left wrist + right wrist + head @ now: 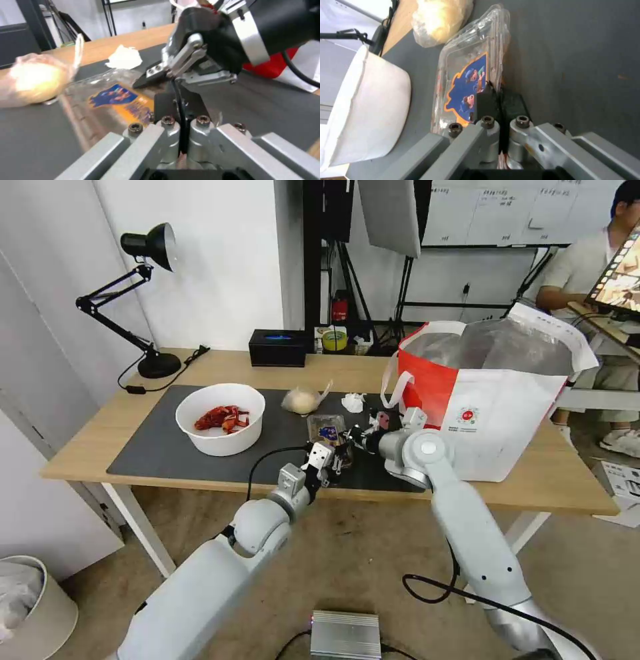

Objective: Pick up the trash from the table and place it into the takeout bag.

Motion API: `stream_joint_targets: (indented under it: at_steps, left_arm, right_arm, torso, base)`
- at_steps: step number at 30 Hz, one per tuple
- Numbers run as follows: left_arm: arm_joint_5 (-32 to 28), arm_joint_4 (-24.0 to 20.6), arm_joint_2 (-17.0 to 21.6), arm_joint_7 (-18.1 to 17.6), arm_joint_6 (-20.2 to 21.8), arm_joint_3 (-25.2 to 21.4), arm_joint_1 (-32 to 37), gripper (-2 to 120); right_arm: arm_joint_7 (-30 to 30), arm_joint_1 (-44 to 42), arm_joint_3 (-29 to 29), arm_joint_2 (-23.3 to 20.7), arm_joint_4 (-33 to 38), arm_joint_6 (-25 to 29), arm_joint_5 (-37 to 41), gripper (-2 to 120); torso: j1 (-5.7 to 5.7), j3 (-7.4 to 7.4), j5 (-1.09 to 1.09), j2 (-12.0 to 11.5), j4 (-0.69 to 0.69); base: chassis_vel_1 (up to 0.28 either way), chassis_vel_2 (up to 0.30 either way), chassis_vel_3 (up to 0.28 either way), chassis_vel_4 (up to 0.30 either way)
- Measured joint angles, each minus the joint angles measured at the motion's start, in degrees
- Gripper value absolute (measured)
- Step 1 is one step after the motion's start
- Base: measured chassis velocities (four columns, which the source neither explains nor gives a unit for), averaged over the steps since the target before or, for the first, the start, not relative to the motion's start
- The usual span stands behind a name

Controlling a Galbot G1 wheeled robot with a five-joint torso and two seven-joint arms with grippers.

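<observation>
Clear clamshell box (466,82) pinched between both tools' closed fingertips.

the white bowl (220,419) of red shell scraps is sitting upright on the left part of the dark mat on the wooden table (100,440). the knotted bag of beige stuff (301,400) is lying behind the clear plastic box (327,430), which is held up by both grippers near the mat's front edge, its blue and orange label facing up, possibly slightly crushed. the crumpled tissue (353,402) is lying just left of the takeout bag (497,400), which is standing open, foil lining showing.
</observation>
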Motion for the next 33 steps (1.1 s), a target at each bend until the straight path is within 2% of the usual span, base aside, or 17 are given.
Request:
stream_joint_targets:
  at_steps: [8, 16, 20, 22, 23, 25, 26, 27, 28, 30, 31, 33]
  left_arm:
    - [-0.5, -4.5, 2.7, 0.9, -0.2, -5.5, 4.9, 0]
    - [0.3, -7.3, 3.2, 1.3, -1.0, -9.8, 9.7, 0]
    - [1.1, -10.3, 3.1, 1.4, -1.2, -13.2, 13.9, 0]
    - [1.5, -12.0, 2.9, 1.6, -1.3, -15.1, 16.4, 9]
    - [1.5, -12.0, 2.9, 1.6, -1.3, -15.1, 16.4, 9]
    - [1.9, -13.5, 2.6, 1.9, -1.6, -17.6, 19.6, 19]
    - [1.9, -13.5, 2.6, 1.9, -1.6, -17.6, 19.6, 19]
    - [2.4, -14.6, 2.3, 2.3, -2.1, -19.6, 22.2, 27]
    - [2.4, -14.6, 2.3, 2.3, -2.1, -19.6, 22.2, 27]
    - [2.6, -15.8, 2.0, 2.4, -2.5, -21.5, 24.7, 37]
    - [2.6, -15.8, 2.0, 2.4, -2.5, -21.5, 24.7, 37]
    - [2.9, -17.3, 1.2, 2.5, -2.9, -23.9, 27.7, 50]
  right_arm:
    - [-0.2, 0.3, 0.2, 0.2, -0.5, 0.2, 0.0, 0]
    - [-0.5, 0.2, 0.5, 0.6, -0.5, 0.2, -0.1, 0]
    - [-1.6, 0.1, 0.7, 0.5, 0.4, 0.9, -0.2, 0]
    - [-2.3, 0.1, 0.9, 0.3, 1.0, 1.3, -0.2, 0]
    - [-2.3, 0.1, 0.9, 0.3, 1.0, 1.3, -0.2, 0]
    - [-2.6, 0.2, 1.0, 0.1, 1.5, 1.4, -0.3, 0]
    - [-2.6, 0.2, 1.0, 0.1, 1.5, 1.4, -0.3, 0]
    - [-2.8, 0.3, 1.0, 0.0, 1.9, 1.4, -0.3, 0]
    - [-2.8, 0.3, 1.0, 0.0, 1.9, 1.4, -0.3, 0]
    - [-3.0, 0.3, 1.0, 0.0, 2.8, 1.5, -0.4, 0]
    - [-3.0, 0.3, 1.0, 0.0, 2.8, 1.5, -0.4, 0]
    - [-3.1, 0.5, 1.0, -0.1, 4.5, 1.5, -0.4, 0]
  torso:
    - [0.00, 0.00, 0.00, 0.0, 0.00]
    - [0.00, 0.00, 0.00, 0.0, 0.00]
    - [0.00, 0.00, 0.00, 0.0, 0.01]
    - [0.00, 0.00, 0.00, 0.0, 0.00]
    - [0.00, 0.00, 0.00, 0.0, 0.00]
    - [0.00, 0.00, 0.00, 0.0, 0.00]
    - [0.00, 0.00, 0.00, 0.0, 0.00]
    - [0.00, 0.00, 0.00, 0.0, 0.01]
    - [0.00, 0.00, 0.00, 0.0, 0.01]
    - [0.00, 0.00, 0.01, 0.0, 0.01]
    - [0.00, 0.00, 0.01, 0.0, 0.01]
    - [0.00, 0.00, 0.01, 0.0, 0.01]
  base:
    - [0.000, 0.000, 0.000, 0.000]
    - [0.000, 0.000, 0.000, 0.000]
    - [0.000, 0.000, 0.000, 0.000]
    - [0.000, 0.000, 0.000, 0.000]
    - [0.000, 0.000, 0.000, 0.000]
    - [0.000, 0.000, 0.000, 0.000]
    - [0.000, 0.000, 0.000, 0.000]
    - [0.000, 0.000, 0.000, 0.000]
    - [0.000, 0.000, 0.000, 0.000]
    - [0.000, 0.000, 0.000, 0.000]
    - [0.000, 0.000, 0.000, 0.000]
    - [0.000, 0.000, 0.000, 0.000]
